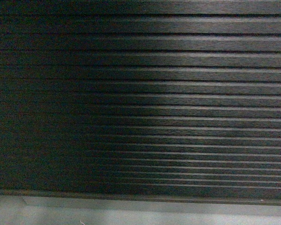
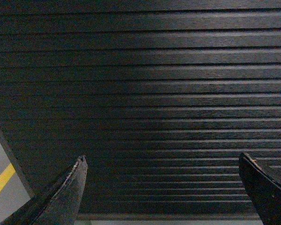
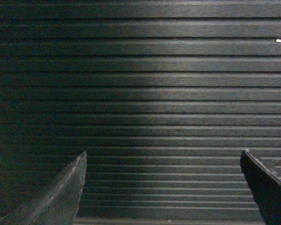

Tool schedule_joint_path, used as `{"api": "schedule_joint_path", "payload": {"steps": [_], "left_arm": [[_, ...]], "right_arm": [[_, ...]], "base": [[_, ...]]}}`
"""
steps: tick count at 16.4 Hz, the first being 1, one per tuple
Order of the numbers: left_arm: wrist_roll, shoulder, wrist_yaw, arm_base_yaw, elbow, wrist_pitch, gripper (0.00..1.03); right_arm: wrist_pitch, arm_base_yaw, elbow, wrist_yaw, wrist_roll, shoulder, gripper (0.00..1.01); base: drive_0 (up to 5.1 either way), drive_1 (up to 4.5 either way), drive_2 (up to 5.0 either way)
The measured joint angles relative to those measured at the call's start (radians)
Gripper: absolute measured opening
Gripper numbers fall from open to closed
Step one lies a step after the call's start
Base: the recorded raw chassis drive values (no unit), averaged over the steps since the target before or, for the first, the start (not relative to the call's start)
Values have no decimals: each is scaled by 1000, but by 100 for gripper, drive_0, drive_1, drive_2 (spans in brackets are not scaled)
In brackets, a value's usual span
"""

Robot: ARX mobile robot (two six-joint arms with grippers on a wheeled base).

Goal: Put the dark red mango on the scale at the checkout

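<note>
Both end effectors, left (image 2: 161,187) and right (image 3: 164,187), hang spread wide and empty before the checkout's ribbed front (image 1: 140,93); mango and scale are out of sight, so neither arm is demonstrably nearer.

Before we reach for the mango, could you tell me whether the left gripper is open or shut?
Open: the left gripper shows its jaws spread wide, nothing between them.
</note>
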Motion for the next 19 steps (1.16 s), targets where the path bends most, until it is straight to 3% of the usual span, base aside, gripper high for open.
{"api": "schedule_joint_path", "payload": {"steps": [19], "left_arm": [[0, 0, 0, 0, 0, 1, 98]], "right_arm": [[0, 0, 0, 0, 0, 0, 98]], "base": [[0, 0, 0]]}}
